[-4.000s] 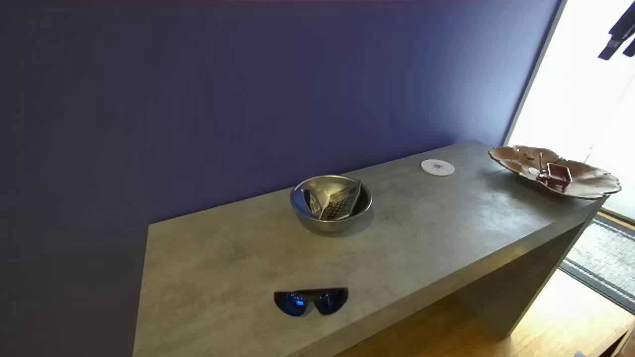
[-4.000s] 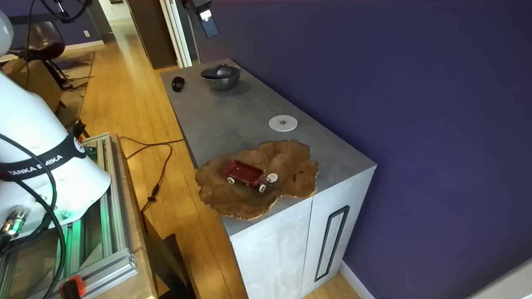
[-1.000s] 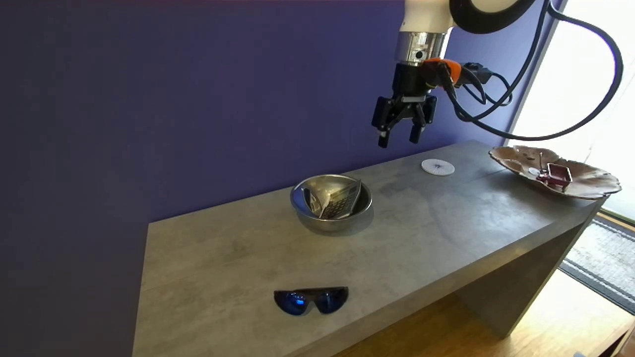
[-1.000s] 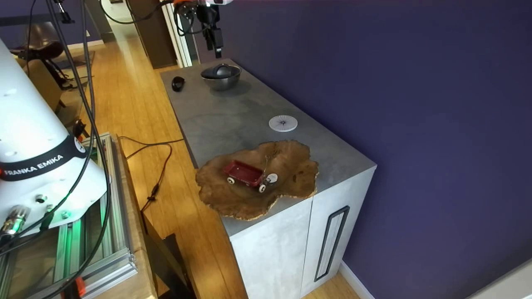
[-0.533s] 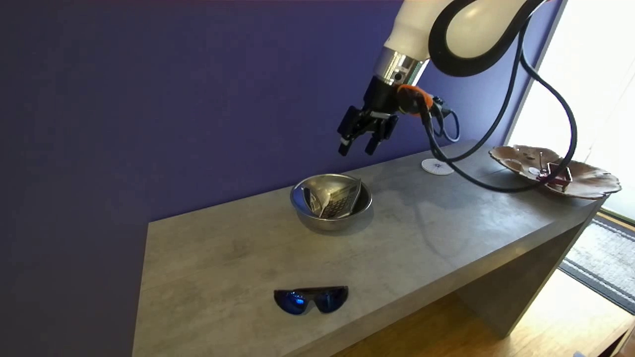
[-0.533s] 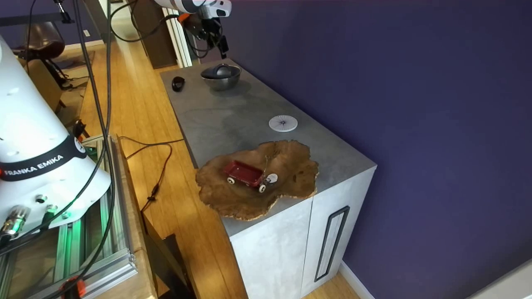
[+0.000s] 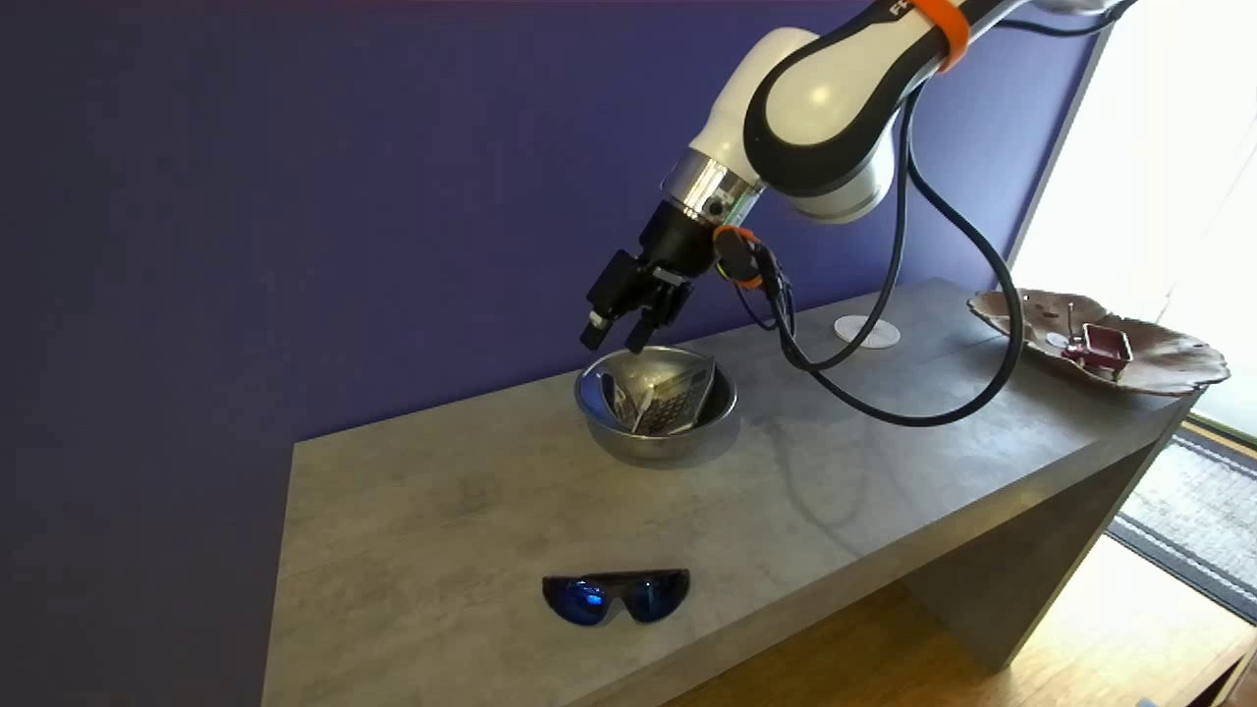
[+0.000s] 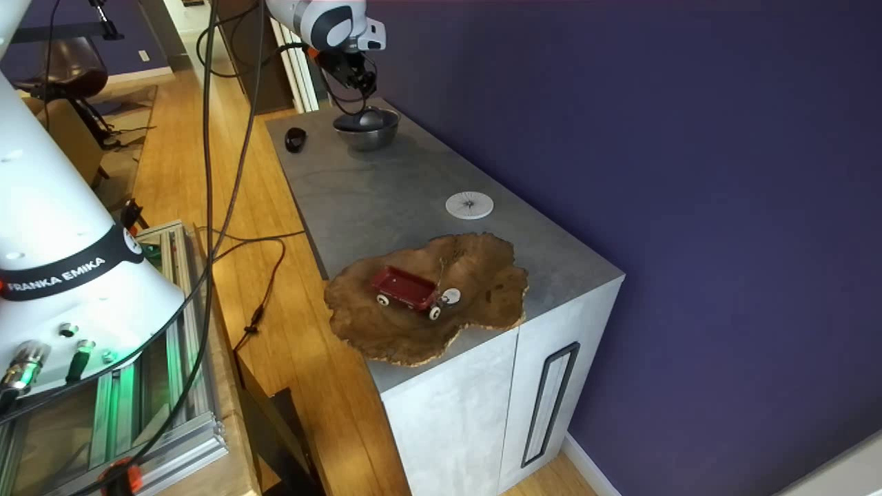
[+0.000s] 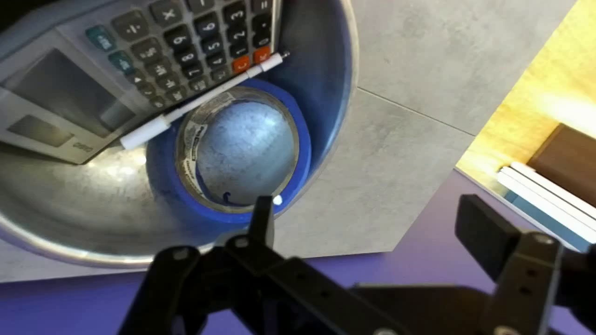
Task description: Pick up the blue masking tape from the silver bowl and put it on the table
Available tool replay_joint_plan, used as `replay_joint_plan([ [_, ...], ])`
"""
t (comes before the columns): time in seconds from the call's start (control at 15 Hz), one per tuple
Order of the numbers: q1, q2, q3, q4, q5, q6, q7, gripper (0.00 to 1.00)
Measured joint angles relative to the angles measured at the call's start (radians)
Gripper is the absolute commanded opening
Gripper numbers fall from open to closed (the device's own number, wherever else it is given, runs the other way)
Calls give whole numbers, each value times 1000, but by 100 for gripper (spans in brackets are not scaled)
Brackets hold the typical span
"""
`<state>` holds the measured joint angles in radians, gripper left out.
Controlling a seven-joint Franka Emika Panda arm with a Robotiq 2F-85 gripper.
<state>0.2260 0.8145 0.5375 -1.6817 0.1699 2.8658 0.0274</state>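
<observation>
Above the silver bowl [image 7: 654, 449], the empty claw [image 7: 616, 339] gapes wide, a white stick [image 9: 202, 99] partly covering the blue tape [image 9: 304, 148].

The grey black-keyed calculator [image 9: 135, 65] and thin white stick [image 9: 205, 98] block one side of the blue tape ring [image 9: 302, 144]; its hole is free.

counter [image 7: 442, 501]: grey, stone-look | silver bowl [image 7: 648, 448]: stands upright | sunglasses [image 7: 636, 595]: lie in front of bowl in an exterior view, apart | white disc [image 8: 469, 204]: lies lengthwise from bowl, well apart | wavy-edged brown dish [image 8: 412, 334]: sits same way, farthest from bowl
</observation>
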Motion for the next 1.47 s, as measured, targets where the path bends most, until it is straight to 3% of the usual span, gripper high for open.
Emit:
replay_joint_plan([
  [0.27,-44,77,48,53,52,-62,-48,100],
  [0.53,-53,102,52,54,60,-73,-69,100],
  [0.87,-6,116,10,68,128,67,60,98],
  [0.93,10,126,-3,77,139,94,90,92],
  [1.0,25,137,-15,89,146,112,119,77],
  [1.47,83,182,-54,150,159,128,251,28],
])
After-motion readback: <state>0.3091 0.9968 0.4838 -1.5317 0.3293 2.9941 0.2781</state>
